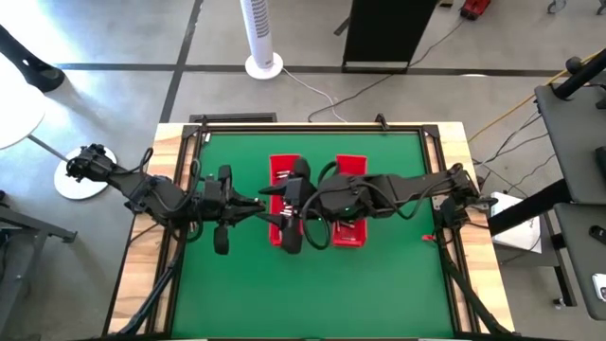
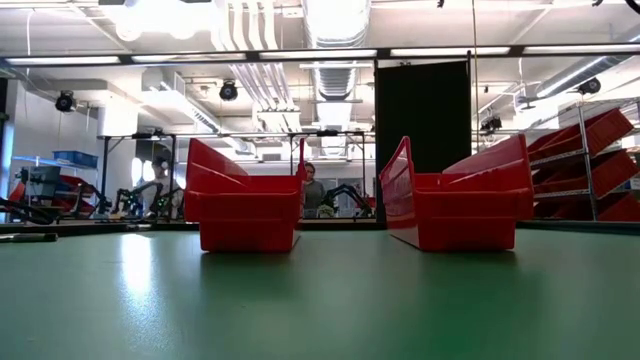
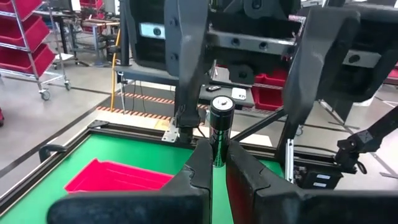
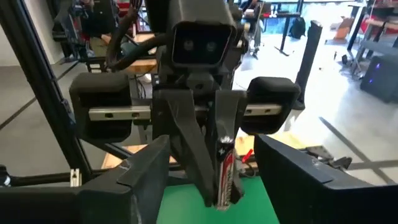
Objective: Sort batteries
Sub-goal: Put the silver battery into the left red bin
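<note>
One battery [image 3: 221,124], a dark cylinder with a silvery end cap, is held high above the green table, and my left gripper [image 3: 214,157] is shut on it. In the right wrist view the battery [image 4: 226,167] shows a reddish band. My right gripper [image 4: 212,148] faces the left one and is open. Its two fingers [image 3: 186,68] stand on either side of the battery without touching it. From above, both grippers [image 1: 282,199] meet just left of the left red tray [image 1: 280,170]. The low view shows neither gripper. My left gripper pinches the battery's lower part [image 3: 217,152] between its two fingertips. The fingers come level from the table's left side and lie across the battery. The battery stands upright out of the fingertips, its capped end [image 3: 222,103] up, lifted clear of the table and trays.
Two long red trays [image 2: 243,205] [image 2: 463,200] stand side by side mid-table on the green mat [image 1: 379,275]. Small pale pieces lie in the left tray's far end [image 1: 281,176]. Free mat lies toward the near edge. A black frame [image 1: 312,126] borders the table.
</note>
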